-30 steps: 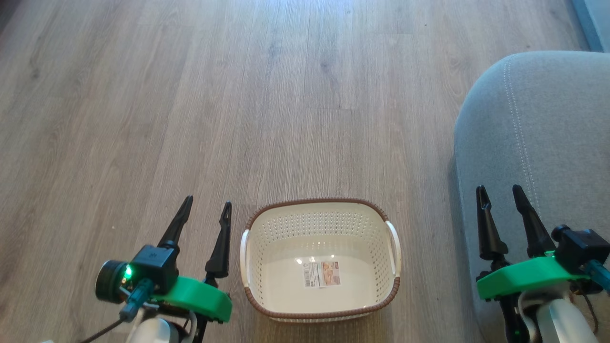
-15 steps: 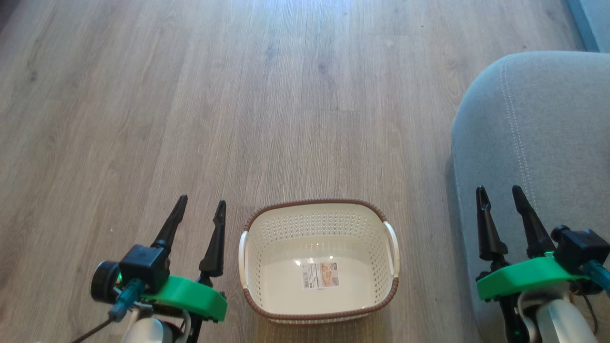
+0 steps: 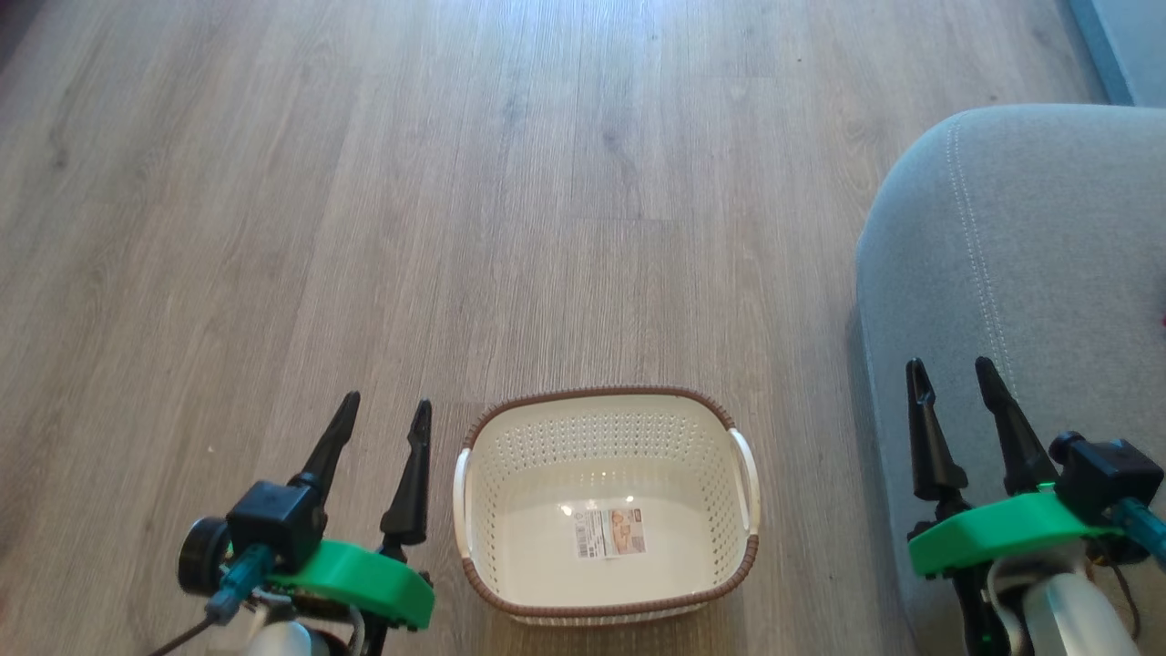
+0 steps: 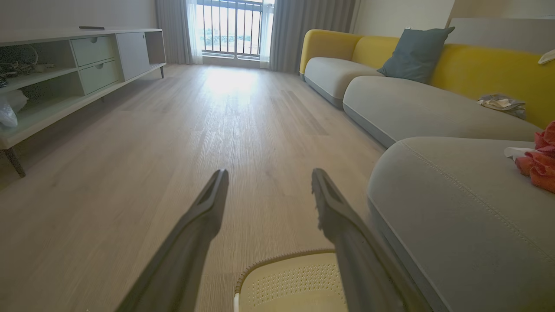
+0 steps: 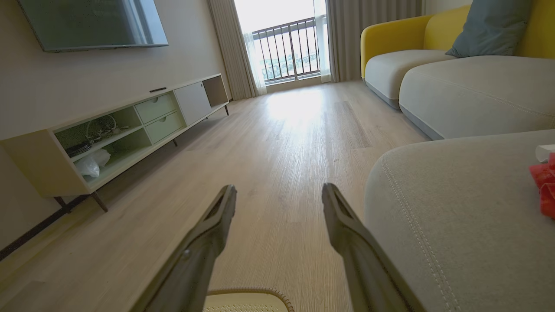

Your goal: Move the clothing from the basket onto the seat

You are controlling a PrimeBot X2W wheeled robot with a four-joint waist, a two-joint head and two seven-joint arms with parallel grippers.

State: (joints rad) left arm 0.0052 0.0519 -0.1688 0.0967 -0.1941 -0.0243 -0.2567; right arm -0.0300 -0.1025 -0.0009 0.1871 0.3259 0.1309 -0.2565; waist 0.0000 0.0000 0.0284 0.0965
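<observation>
Nearby, the left gripper and right gripper are hovering with fingers spread wide, gripping nothing. Between them, the basket is sitting on the wooden floor, showing its bare bottom. The red clothing is lying on the seat. Farther off, a yellow sofa is running toward the window.

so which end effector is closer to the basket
Left. The left end effector hangs just beside the basket's left handle; the right end effector is at the seat's edge, a strip of floor away.
</observation>
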